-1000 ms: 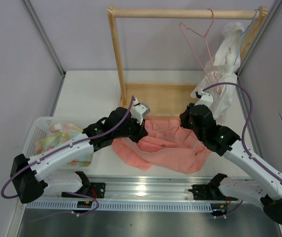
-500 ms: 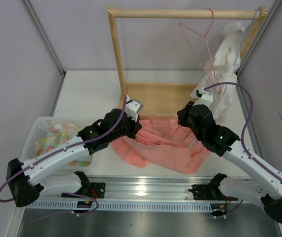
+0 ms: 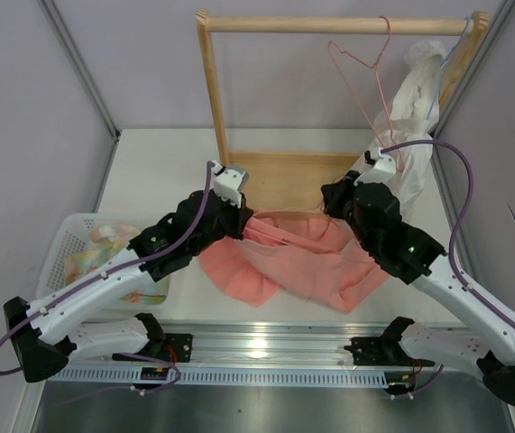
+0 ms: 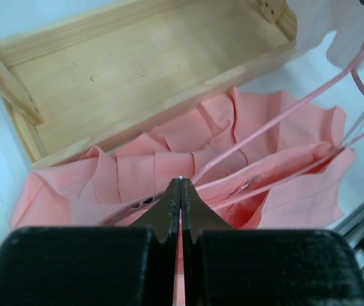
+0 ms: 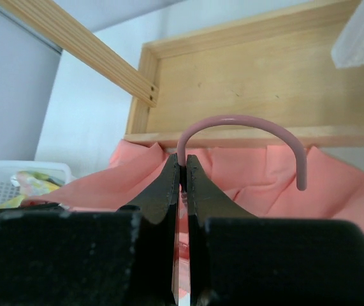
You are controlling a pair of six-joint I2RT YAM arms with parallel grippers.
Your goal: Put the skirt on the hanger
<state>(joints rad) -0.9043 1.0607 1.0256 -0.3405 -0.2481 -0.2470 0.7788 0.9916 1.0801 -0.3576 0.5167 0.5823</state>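
Observation:
The salmon-pink pleated skirt (image 3: 298,262) lies on the table in front of the wooden rack, its top edge held up by the left gripper only. My left gripper (image 3: 246,219) (image 4: 180,182) is shut on the skirt's (image 4: 169,153) upper edge. My right gripper (image 3: 331,200) (image 5: 183,159) is shut on the pink wire hanger (image 5: 245,119), just below its hook, which curves up over the fingertips. In the left wrist view the hanger's arms (image 4: 277,124) run through the skirt's waist opening. Most of the hanger is hidden in the top view.
A wooden rack stands behind, with a base tray (image 3: 293,176) and a top rail (image 3: 329,24). A second pink hanger (image 3: 365,72) and a white garment (image 3: 415,108) hang at the rail's right end. A white basket (image 3: 59,248) with patterned cloth (image 3: 104,248) sits left.
My left gripper has moved back and to the left, drawing the skirt's edge with it. The right gripper has shifted slightly back towards the rack, and the skirt's top edge is pulled straighter.

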